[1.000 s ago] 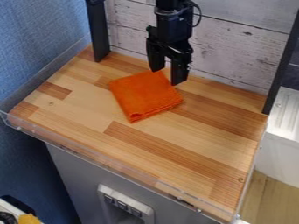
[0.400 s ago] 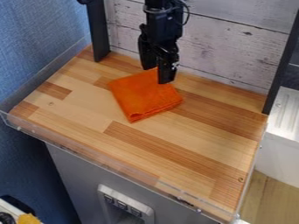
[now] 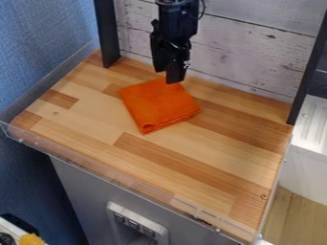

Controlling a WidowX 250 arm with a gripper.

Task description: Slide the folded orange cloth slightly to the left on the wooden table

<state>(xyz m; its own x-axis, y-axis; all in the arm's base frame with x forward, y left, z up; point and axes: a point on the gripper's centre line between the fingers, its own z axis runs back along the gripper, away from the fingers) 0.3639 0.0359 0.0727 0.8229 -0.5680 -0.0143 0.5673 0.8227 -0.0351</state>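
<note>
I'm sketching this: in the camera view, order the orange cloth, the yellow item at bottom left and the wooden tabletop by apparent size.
1. Wooden tabletop
2. Orange cloth
3. Yellow item, at the picture's bottom edge

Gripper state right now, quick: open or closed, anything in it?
Gripper: open, fingertips apart, nothing visibly held. It's at the far edge of the folded orange cloth; can't tell if it's touching.
</note>
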